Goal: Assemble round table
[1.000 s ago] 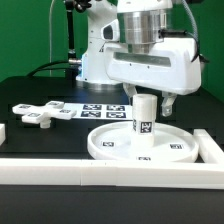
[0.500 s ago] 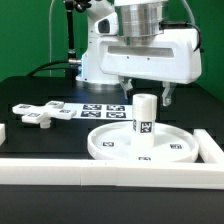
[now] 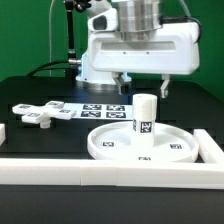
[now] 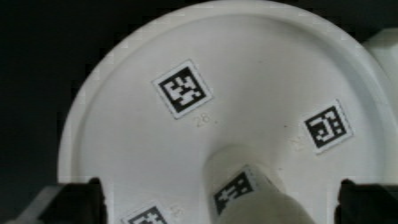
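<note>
White cylindrical plastic leg stands on large white rimmed disc top.
My pincer above leg: wide open, empty. Leg likely light, stiff, slick; grip its sides mid-height.

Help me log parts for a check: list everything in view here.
disc top: one, white, flat on the table, near the front bar
leg: one, white, upright on the disc top's middle
cross-shaped base: one, white, flat at the exterior view's left
marker board: one, white, behind the disc top
border bars: three pieces seen, white, along the front and both sides
table: one, black
arm: one, white, over the disc top
pincer: one, dark fingers, open, just above the leg, holding nothing
</note>
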Robot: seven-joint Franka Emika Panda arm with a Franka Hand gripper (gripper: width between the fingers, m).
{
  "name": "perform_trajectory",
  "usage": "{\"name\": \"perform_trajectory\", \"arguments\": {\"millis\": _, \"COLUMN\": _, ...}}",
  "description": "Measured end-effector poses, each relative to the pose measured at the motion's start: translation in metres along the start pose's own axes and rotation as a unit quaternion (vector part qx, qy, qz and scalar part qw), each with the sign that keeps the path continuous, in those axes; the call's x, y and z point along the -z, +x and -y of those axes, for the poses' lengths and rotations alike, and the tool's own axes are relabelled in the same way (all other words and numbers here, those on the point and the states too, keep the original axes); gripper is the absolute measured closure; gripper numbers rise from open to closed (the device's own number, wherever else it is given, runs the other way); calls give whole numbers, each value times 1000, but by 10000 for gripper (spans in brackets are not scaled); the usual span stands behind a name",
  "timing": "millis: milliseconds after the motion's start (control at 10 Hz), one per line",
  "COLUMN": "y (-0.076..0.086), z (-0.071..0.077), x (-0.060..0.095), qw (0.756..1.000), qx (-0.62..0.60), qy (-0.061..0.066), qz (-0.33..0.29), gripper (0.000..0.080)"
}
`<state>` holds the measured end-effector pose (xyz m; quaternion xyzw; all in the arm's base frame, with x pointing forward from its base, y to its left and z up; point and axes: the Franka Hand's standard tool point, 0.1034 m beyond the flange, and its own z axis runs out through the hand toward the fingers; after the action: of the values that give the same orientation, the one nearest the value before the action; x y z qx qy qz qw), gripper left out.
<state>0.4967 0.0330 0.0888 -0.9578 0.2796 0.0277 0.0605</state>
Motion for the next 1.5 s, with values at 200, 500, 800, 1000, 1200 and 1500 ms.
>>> {"name": "perform_trajectory", "arguments": {"millis": 200, "y": -5, "z": -12, "x": 1, "qw": 1000, "qx": -3, "qy": 2, "qz": -3, "gripper": 150}}
{"name": "perform_trajectory", "arguments": {"millis": 500, "y": -6, "z": -12, "x": -1, "qw": 998, "qx": 66, "qy": -2, "qz": -2, "gripper": 150}}
{"name": "perform_trajectory", "arguments": {"millis": 800, "y": -3, "z": -24, "x": -2, "qw": 967, "qx": 256, "qy": -10, "qz": -6, "gripper": 150}}
{"name": "perform_trajectory", "arguments": {"millis": 1000, "y": 5, "z": -33, "x": -2, "qw": 935, "qx": 353, "qy": -21, "qz": -13, "gripper": 150}}
{"name": "perform_trajectory", "arguments": {"millis": 1200, "y": 5, "z": -33, "x": -2, "qw": 911, "qx": 412, "qy": -22, "qz": -11, "gripper": 150}}
{"name": "perform_trajectory", "arguments": {"millis": 1500, "y": 10, "z": -41, "x": -3, "qw": 867, "qx": 497, "qy": -28, "qz": -14, "gripper": 150}}
